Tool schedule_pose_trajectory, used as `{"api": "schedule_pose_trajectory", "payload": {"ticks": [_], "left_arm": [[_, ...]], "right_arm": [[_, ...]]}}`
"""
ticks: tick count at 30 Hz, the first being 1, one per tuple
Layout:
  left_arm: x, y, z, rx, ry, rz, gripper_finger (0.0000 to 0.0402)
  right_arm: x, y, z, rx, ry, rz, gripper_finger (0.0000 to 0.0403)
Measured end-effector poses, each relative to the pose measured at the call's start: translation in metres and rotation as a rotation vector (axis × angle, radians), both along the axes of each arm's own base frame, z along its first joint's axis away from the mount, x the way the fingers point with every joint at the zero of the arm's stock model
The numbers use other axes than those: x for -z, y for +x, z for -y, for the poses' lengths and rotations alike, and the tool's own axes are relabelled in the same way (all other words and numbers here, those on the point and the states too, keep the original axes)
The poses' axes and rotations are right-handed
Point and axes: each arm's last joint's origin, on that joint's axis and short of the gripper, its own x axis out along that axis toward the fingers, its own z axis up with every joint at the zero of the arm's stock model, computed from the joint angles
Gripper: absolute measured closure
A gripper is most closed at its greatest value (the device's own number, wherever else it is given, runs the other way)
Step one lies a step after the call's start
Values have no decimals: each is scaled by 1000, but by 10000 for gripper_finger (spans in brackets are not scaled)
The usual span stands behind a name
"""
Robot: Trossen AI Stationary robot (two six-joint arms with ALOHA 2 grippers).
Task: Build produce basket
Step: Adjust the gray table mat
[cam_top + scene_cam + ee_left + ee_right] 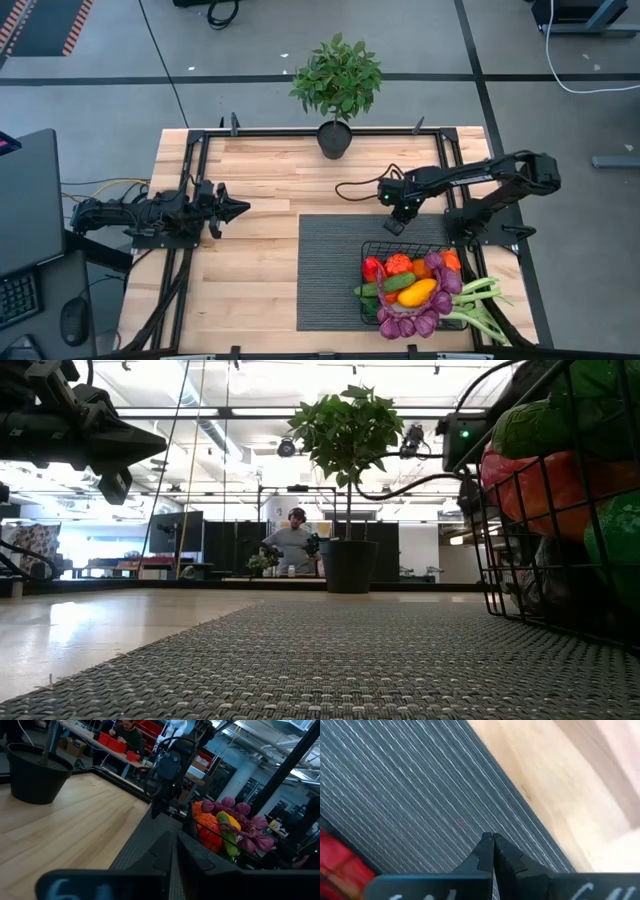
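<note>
**Basket stands full while both arms hang clear**

While the basket (370,250) sits on the dark ribbed mat (330,270) at the bench's (260,180) near right corner, neither arm touches it. It is a black wire-mesh basket, and the produce (415,290) is heaped inside it: red and orange pieces at the far side, a yellow one and a green cucumber in the middle, purple pieces along the near and right edges, and pale green leek stalks sticking out over the right rim.

Over the mat's far edge, just beyond the basket, hangs the right end effector (394,226); its fingers (492,851) are pressed together with nothing between them, pointing down at the mat near where it meets the bare wood. At the bench's left side, well apart from the basket, the left end effector (240,209) is held above the wood, its fingers together and empty, pointing toward the right.

A potted green plant (337,85) stands at the far edge, in the middle. Beyond the bench, a person (292,540) is seated in the room.
</note>
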Motion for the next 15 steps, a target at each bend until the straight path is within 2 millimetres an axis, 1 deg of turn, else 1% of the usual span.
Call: {"api": "schedule_pose_trajectory", "payload": {"ticks": [4, 7, 9, 12, 15], "left_arm": [[0, 0, 0, 0, 0, 0, 366], [0, 0, 0, 0, 0, 0, 367], [0, 0, 0, 0, 0, 0, 369], [0, 0, 0, 0, 0, 0, 373], [0, 0, 0, 0, 0, 0, 372]], "right_arm": [[-12, -9, -1, -6, -19, 8, 396], [-21, -12, -1, 12, -44, 56, 396], [-24, -15, 0, 33, -69, 57, 396], [-23, -24, 0, 52, -86, -25, 396], [-9, -37, 0, 73, -59, -117, 396]]}}
